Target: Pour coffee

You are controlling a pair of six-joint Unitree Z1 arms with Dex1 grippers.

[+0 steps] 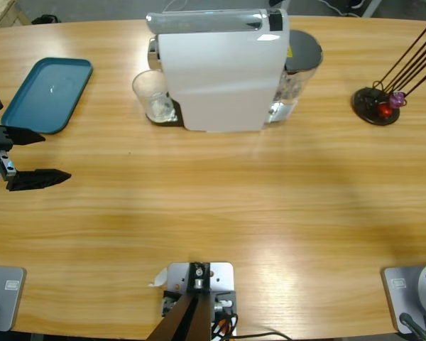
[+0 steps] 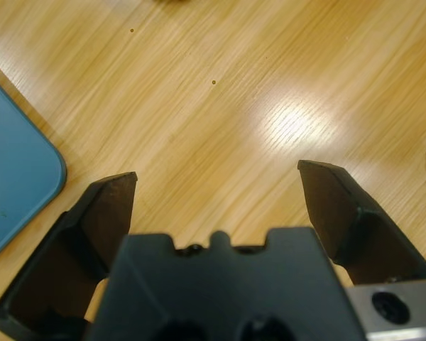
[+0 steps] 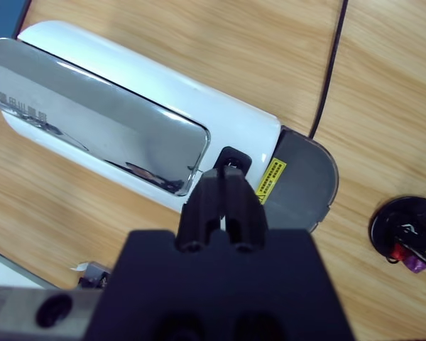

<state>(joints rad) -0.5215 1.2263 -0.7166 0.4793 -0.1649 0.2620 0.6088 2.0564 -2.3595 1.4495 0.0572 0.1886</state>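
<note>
High view: we see no coffee poured, glass cup (image 1: 151, 96) sits touching the white machine (image 1: 220, 78). Right gripper (image 3: 226, 177), jaws closed w/ nothing held, hovers above machine. Left gripper (image 1: 35, 155) wide open, nothing held, beside blue tray (image 1: 46, 92).

On the wooden tabletop (image 1: 220, 206): one tall white coffee machine (image 1: 220, 78) at twelve o'clock, one clear empty glass (image 1: 153, 96) beside it, one teal rectangular tray (image 1: 46, 92) at ten o'clock, one black capsule stand (image 1: 376, 105) at two o'clock.
</note>
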